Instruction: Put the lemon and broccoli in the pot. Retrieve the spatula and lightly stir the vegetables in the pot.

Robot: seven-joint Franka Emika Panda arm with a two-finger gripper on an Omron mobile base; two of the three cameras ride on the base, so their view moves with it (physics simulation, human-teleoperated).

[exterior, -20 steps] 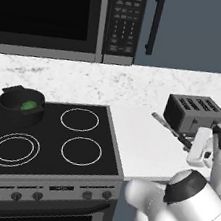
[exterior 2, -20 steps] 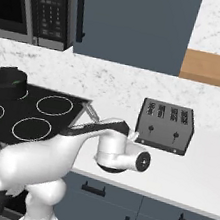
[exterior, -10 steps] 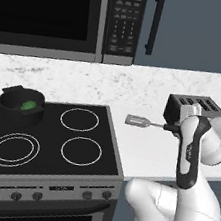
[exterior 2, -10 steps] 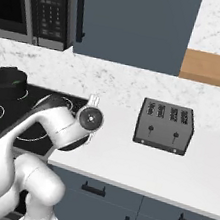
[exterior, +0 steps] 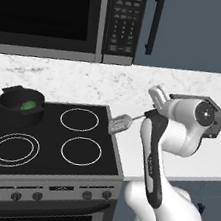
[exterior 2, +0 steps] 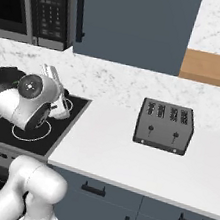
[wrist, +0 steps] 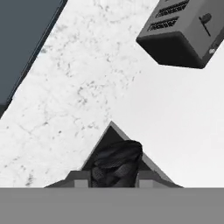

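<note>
The spatula (exterior: 121, 124) hangs in the air over the stove's right edge, its flat grey head pointing left and its thin handle running back into my gripper (exterior: 150, 115), which is shut on it. In the hand view the dark handle (wrist: 118, 158) sits between the fingertips of my gripper (wrist: 114, 176). The black pot (exterior: 21, 104) stands on the back left burner with the green broccoli (exterior: 29, 105) inside. From the right, the pot (exterior 2: 3, 76) is partly behind my arm. The lemon is hidden.
The black stove (exterior: 51, 143) has four burners, the front ones bare. A black toaster (exterior 2: 165, 126) stands on the white counter (exterior 2: 105, 152) to the right. A microwave (exterior: 52, 12) hangs above the stove. A wooden shelf (exterior 2: 215, 69) sits at the back right.
My arm has swung left from beside the toaster, carrying the spatula across the counter to the stove's right edge. The pot and broccoli have stayed put.
</note>
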